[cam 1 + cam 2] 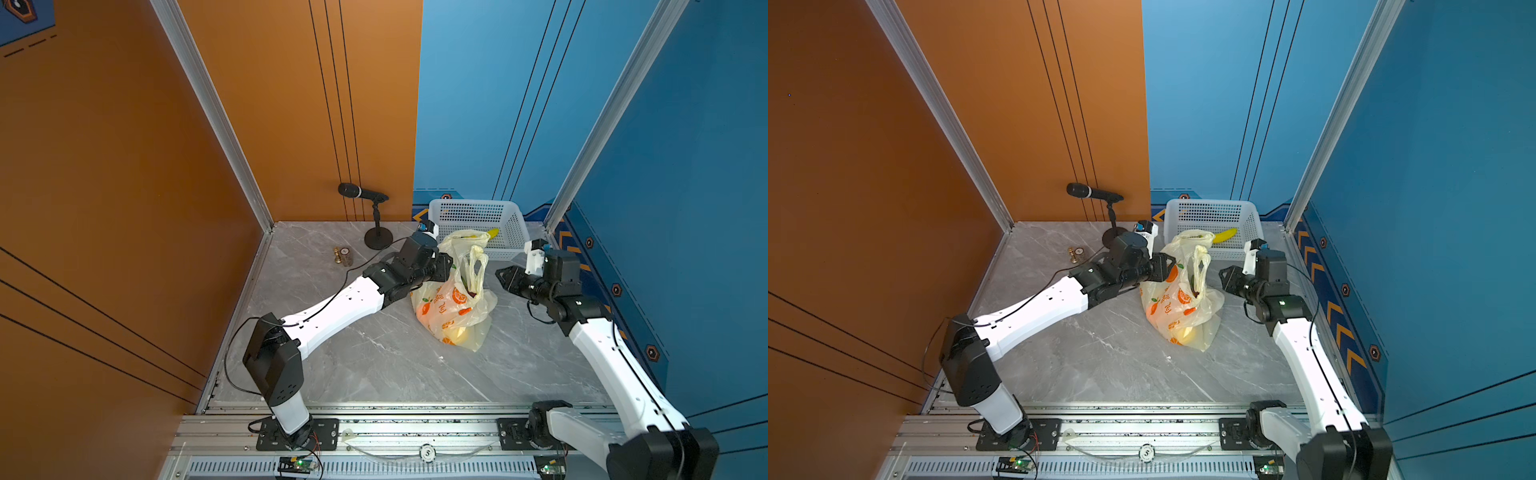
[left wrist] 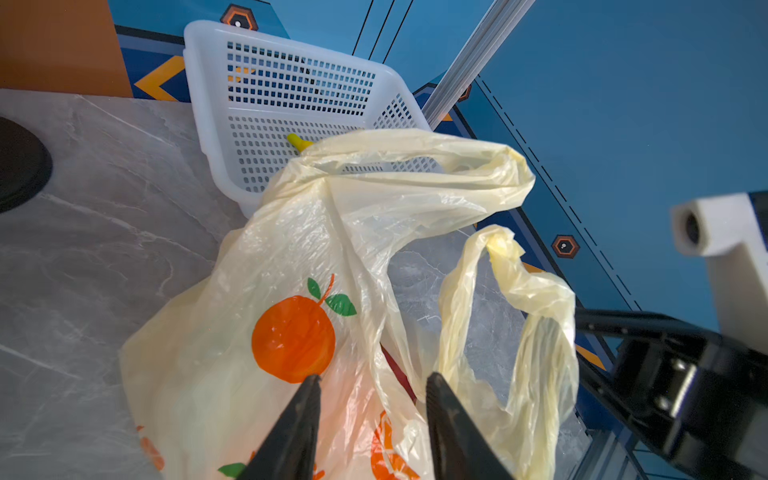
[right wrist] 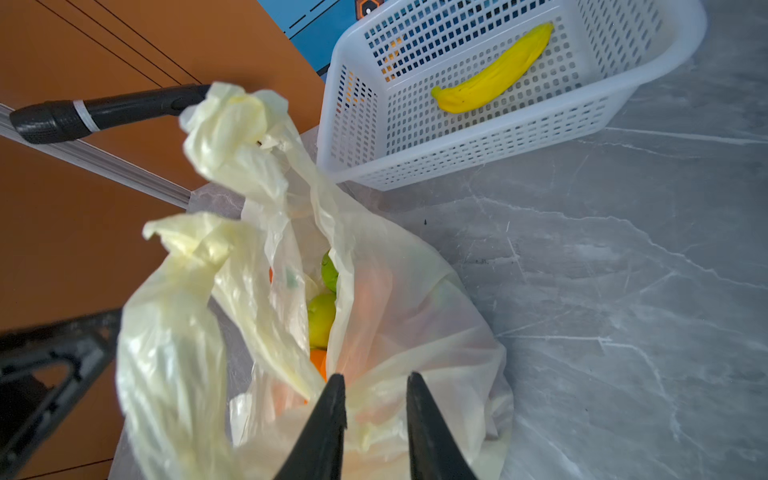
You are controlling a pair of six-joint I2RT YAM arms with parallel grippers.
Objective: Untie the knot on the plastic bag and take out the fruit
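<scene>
Spreading across both top views, the grey marble table (image 1: 374, 365) carries everything. The plastic bag (image 1: 453, 307) sits right of its middle, slumped and crinkly, printed with oranges, between the two arms and just in front of the white basket (image 1: 473, 216), which stands at the back by the blue wall. A microphone (image 1: 359, 192) on a round foot stands to the basket's left. The left claw (image 2: 374, 380) is close against the bag's printed left side, its two black fingers spread with a clear gap and nothing pinched between them, so it is released. The right claw (image 3: 376, 378) hangs on the bag's other side, apart from it in both top views, its fingers likewise parted and empty. The bag's two handles (image 2: 415, 143) rise as separate crumpled loops, not tied to each other, and the mouth gapes between them. The fruit (image 3: 322, 316) lies inside the bag: two green pieces and a bit of orange show through the opening. A banana (image 3: 494, 70) lies in the basket
</scene>
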